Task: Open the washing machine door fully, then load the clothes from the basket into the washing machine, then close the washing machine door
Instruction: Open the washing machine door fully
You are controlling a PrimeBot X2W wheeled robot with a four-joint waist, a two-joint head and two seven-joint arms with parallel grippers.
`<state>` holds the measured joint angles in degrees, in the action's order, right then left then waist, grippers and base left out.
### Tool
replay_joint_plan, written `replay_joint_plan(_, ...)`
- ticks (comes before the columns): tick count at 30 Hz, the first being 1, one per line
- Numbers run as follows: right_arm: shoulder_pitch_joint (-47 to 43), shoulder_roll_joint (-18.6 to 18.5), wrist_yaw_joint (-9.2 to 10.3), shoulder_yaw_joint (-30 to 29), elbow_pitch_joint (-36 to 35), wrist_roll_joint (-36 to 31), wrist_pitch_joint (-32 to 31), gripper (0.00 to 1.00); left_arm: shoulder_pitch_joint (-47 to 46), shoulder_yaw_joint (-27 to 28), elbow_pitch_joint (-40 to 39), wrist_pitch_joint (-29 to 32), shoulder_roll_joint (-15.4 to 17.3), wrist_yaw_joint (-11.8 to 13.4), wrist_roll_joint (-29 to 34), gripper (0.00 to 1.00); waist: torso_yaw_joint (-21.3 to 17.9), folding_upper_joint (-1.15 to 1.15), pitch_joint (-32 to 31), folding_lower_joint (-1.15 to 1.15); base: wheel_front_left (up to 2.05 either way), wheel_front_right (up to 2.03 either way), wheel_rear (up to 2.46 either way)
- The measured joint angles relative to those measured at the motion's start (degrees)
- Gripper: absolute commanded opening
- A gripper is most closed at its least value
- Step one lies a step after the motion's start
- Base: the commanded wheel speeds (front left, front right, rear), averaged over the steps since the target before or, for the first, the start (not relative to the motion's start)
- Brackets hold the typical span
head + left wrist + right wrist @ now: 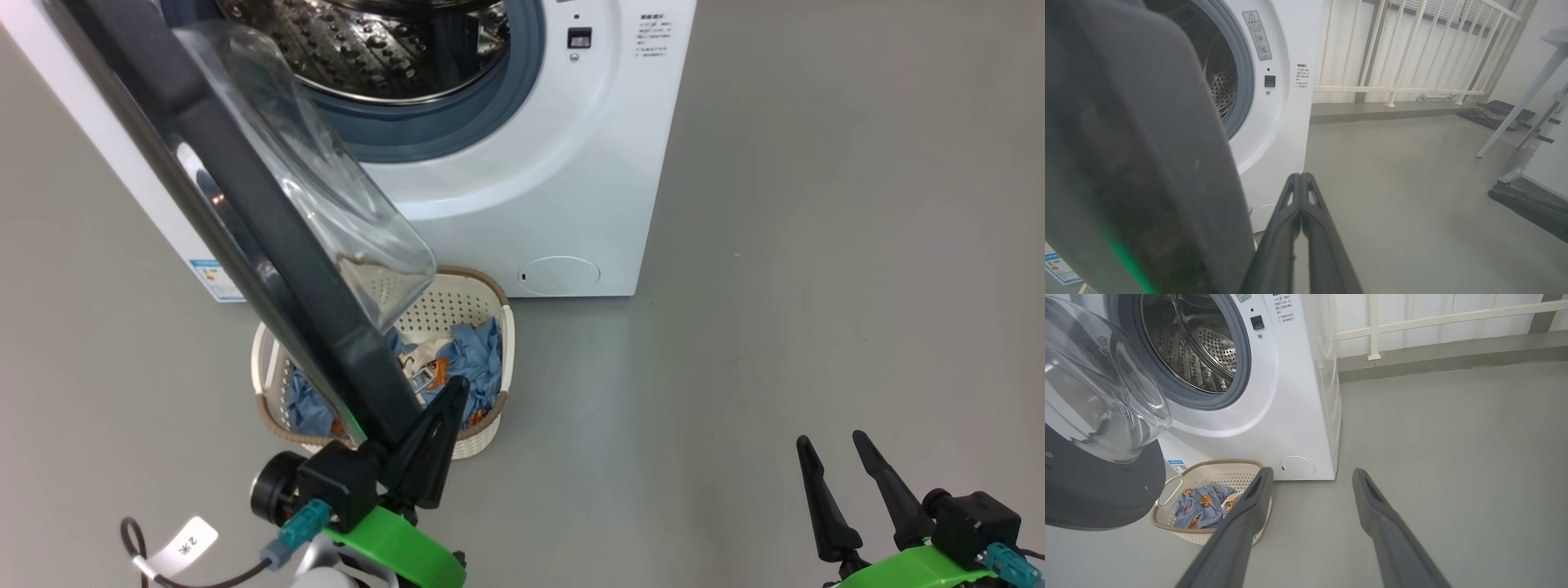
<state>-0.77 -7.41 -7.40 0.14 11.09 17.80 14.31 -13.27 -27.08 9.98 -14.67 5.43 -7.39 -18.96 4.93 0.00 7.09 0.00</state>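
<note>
The left end effector (455, 388), fingers pressed together, seems to lean on the inner side of the washing machine door (245, 220) at its free edge, clamping nothing. It could slip off that glossy rim and lose the push. Not yet swung fully open, the washing machine door overhangs the basket (461, 310) of clothes (478, 359) on the floor before the washing machine (571, 163), so a reach may strike it. The right end effector (831, 441), fingers apart, hovers empty.
</note>
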Motion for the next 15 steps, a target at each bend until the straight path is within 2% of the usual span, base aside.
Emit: replay_joint_plan(15,0.85,0.11,0.0,0.2,0.99,0.51,0.0,1.0,0.12,1.75,1.24,0.03,-1.56,-0.26,0.16,0.0,2.2,0.0,0.48,0.0,0.0,0.0,0.0)
